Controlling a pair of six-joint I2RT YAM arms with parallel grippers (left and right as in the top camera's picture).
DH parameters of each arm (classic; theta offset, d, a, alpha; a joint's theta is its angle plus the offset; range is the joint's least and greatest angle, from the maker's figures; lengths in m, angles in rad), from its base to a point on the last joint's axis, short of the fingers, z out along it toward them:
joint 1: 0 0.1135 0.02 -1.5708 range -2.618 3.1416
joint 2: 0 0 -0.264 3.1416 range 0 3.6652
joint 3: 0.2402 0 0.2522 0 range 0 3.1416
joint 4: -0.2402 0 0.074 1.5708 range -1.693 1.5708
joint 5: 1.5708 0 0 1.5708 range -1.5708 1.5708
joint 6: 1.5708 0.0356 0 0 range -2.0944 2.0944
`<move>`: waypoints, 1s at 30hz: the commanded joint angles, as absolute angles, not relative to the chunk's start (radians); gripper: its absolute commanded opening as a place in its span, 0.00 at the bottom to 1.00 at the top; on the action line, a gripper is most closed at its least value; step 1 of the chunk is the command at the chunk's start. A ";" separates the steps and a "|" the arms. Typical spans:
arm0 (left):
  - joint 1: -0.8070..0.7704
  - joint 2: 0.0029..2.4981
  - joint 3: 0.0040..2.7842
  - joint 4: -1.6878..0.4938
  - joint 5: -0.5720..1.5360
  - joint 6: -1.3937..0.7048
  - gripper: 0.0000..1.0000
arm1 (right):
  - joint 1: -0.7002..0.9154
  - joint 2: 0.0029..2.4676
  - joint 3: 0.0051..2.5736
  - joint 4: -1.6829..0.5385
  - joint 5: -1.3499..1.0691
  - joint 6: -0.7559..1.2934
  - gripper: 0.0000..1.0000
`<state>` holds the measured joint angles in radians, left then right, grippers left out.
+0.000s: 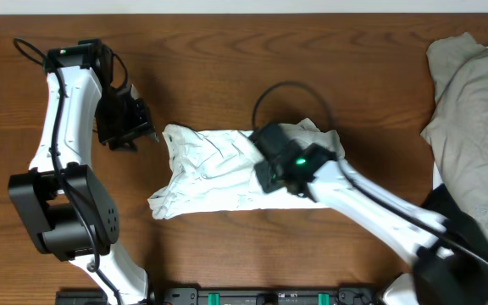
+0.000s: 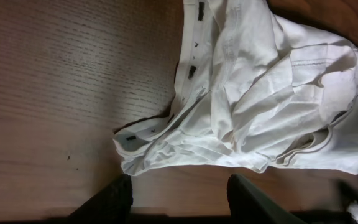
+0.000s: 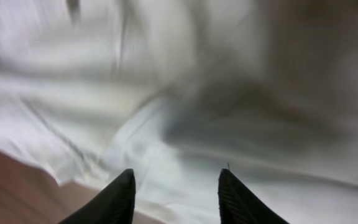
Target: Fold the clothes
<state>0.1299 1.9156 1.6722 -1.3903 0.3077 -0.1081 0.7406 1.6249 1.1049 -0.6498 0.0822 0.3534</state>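
Hovering over bare tabletop (image 1: 227,59) at the left, the left gripper (image 1: 130,125) is released, its fingers (image 2: 114,200) spread with nothing between them. Just to its right in the overhead view lies the shirt (image 1: 210,169), white and crumpled, bunched in the middle of the tabletop. From the left wrist, the shirt's buttonhole edge (image 2: 191,68) runs down toward this gripper, and the nearest corner of cloth lies just ahead of the fingertips, apart from them.

Over the right part of the shirt sits the right gripper (image 3: 176,196), pointing down at the cloth. It too is released: both dark fingers stand apart, with white folds showing in the gap. That view is blurred, so I cannot tell whether the tips touch the fabric.

Well to the right of this gripper, at the tabletop's edge, a pile (image 1: 473,102) of beige clothes rests, with a dark piece (image 1: 451,207) below it.
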 commanded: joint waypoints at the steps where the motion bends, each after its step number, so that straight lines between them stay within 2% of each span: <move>1: 0.131 1.917 1.671 -1.393 0.305 -0.111 0.52 | 0.683 1.563 1.132 -0.655 0.177 0.350 0.39; 13: 0.131 1.917 1.671 -1.389 0.305 -0.111 0.52 | 0.566 1.797 1.124 -0.639 0.125 0.361 0.37; 22: 0.131 1.917 1.671 -1.389 0.305 -0.111 0.52 | 0.568 1.905 1.124 -0.499 -0.300 0.132 0.38; 24: 0.131 1.917 1.671 -1.389 0.305 -0.111 0.52 | 0.568 1.905 1.124 -0.492 -0.289 0.132 0.41; 30: 0.131 1.917 1.671 -1.389 0.305 -0.111 0.52 | 0.546 1.885 1.126 -0.495 -0.233 0.164 0.43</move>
